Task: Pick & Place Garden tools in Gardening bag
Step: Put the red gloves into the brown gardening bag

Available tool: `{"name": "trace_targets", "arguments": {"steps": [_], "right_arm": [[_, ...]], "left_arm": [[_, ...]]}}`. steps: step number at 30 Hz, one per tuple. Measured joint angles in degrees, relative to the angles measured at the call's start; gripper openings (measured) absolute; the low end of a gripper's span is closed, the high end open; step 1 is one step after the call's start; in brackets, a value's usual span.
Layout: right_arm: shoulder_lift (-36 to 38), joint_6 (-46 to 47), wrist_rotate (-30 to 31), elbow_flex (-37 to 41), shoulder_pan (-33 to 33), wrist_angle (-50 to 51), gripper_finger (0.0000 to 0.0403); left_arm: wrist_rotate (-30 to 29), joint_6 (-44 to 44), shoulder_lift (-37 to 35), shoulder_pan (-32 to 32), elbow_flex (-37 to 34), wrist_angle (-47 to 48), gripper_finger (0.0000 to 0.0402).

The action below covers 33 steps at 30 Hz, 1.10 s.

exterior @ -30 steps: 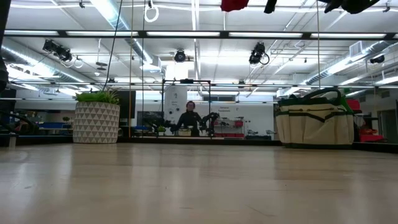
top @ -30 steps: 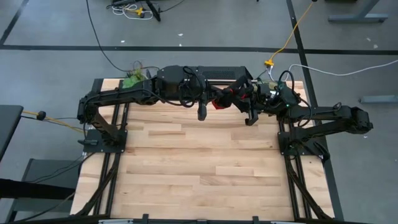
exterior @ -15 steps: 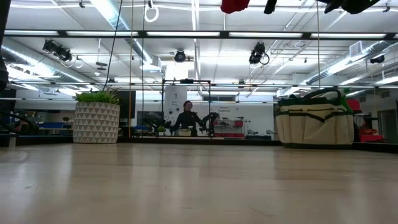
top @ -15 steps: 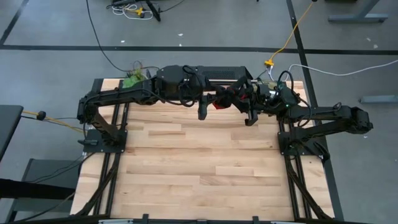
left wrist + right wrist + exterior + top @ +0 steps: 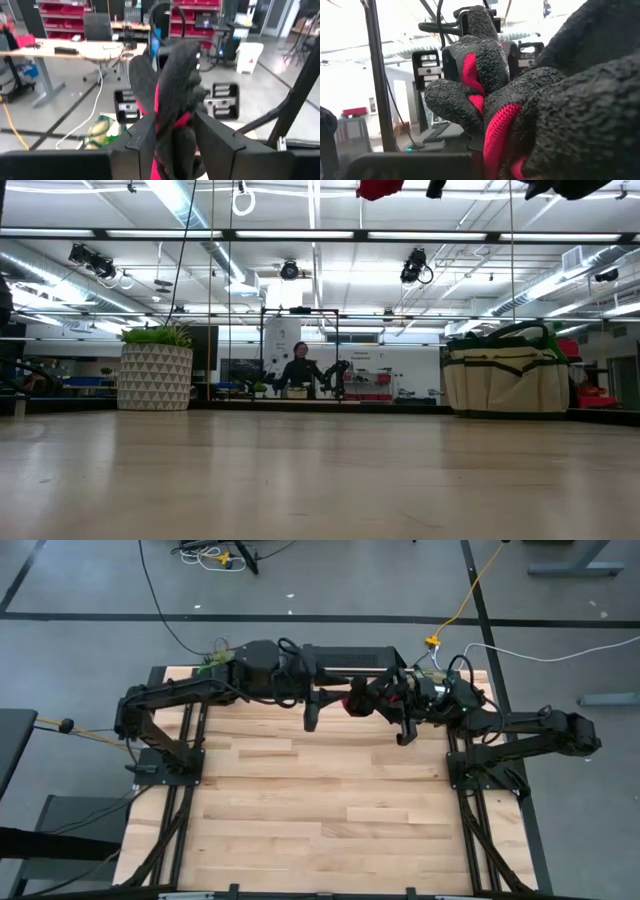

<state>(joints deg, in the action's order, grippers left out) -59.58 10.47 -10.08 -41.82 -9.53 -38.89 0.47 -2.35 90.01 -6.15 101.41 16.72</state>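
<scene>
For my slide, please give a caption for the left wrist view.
Black glove with red cuff between the left hand's parted fingers, workshop behind.

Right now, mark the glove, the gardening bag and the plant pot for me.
glove (image 5: 175, 95): left wrist view, on its black textured fabric.
gardening bag (image 5: 505, 380): low view, on the beige front panel.
plant pot (image 5: 155, 378): low view, on the white patterned wall.
</scene>
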Motion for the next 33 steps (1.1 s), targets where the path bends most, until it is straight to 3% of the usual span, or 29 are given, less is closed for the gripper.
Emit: {"name": "trace_targets", "arguments": {"steps": [18,33], "right_arm": [[12.35,-5.21,4.38,-0.02,-1.83,18.43,0.0039],[23.49,-8.18,15.17,-0.02,-4.03,37.02,0.0039]], "left_arm": [[0.09,0.02,-2.49,0.00,-0.03,1.21,0.0121],[0.02,0.04,-2.46,0.00,-0.03,1.17,0.0122]]}}
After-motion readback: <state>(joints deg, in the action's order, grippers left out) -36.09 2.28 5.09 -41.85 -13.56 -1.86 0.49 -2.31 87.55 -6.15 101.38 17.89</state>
